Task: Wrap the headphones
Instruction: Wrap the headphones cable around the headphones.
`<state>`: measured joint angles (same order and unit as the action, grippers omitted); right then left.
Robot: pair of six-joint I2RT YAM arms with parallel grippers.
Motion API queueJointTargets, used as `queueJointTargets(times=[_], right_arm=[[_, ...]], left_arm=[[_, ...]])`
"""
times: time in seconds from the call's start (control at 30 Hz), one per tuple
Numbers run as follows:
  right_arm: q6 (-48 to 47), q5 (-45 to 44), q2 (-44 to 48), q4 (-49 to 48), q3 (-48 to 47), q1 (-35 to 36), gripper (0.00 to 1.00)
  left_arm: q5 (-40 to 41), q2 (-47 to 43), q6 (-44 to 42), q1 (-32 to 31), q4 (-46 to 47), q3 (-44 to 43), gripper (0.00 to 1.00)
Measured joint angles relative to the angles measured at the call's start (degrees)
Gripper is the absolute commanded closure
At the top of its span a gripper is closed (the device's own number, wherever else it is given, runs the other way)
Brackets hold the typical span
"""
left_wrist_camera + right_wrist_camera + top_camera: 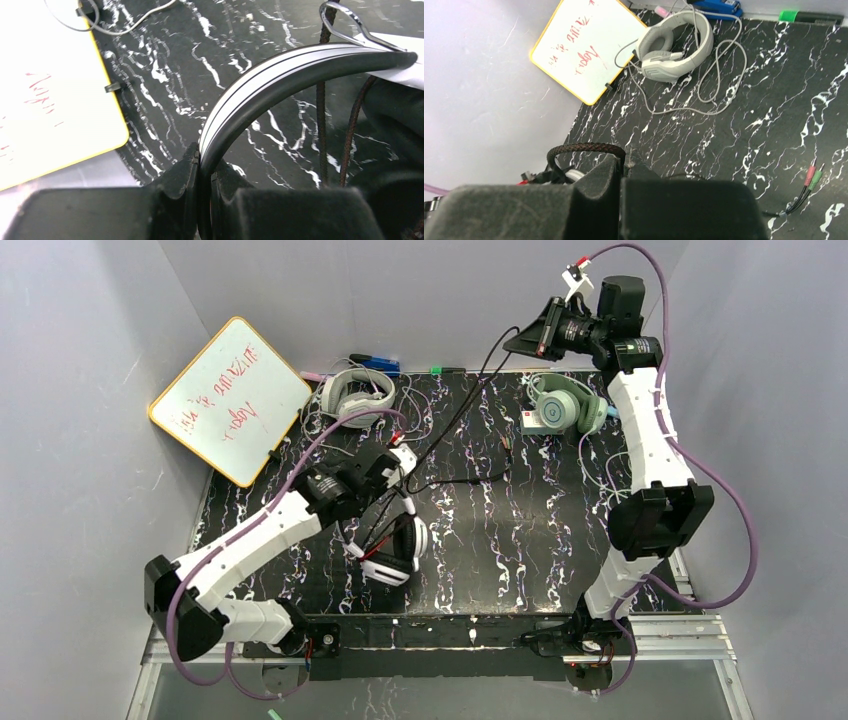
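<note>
**Two-arm cable wrap, black-and-white headset.** The left tool (202,167) is closed on the headband of the black-and-white headset (398,552), which sits at the near-left of the tabletop (520,540). The right tool (624,160), raised high over the far-right corner, is pinched shut on a loop of the braided black cable (584,147). In the overhead view this cable runs as 2 long spans from the right tool down toward the left arm's wrist. Its plug end (813,176) lies loose on the tabletop. The grey headset (674,50) and the mint-green headset (565,405) rest at the far edge, their cords unwound, and the whiteboard (230,400) leans at the far left.

**Hazards, as judged.**
1. The headband is held by a narrow edge grip, so a sideways pull from the cable could twist it out of the left tool.
2. The thin braid could slide through the right tool's closed fingers under tension.
3. The free plug end may drag and snag as turns are laid.
4. The long spans pass close to the left wrist and could catch there.
</note>
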<state>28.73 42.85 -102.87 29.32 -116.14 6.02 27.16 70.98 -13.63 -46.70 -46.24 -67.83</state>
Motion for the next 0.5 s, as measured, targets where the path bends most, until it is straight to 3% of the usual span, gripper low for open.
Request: queueJointTargets(times=[0.27, 0.5], right_arm=[[-1.0, -0.2, 4.5, 5.5, 1.7, 0.0, 0.99], [-3.4, -3.2, 10.4, 8.2, 5.8, -1.9, 0.99]], left_arm=[[12.4, 6.7, 5.3, 0.0, 0.6, -1.5, 1.0], [9.9, 1.6, 6.5, 0.0, 4.5, -1.6, 1.0]])
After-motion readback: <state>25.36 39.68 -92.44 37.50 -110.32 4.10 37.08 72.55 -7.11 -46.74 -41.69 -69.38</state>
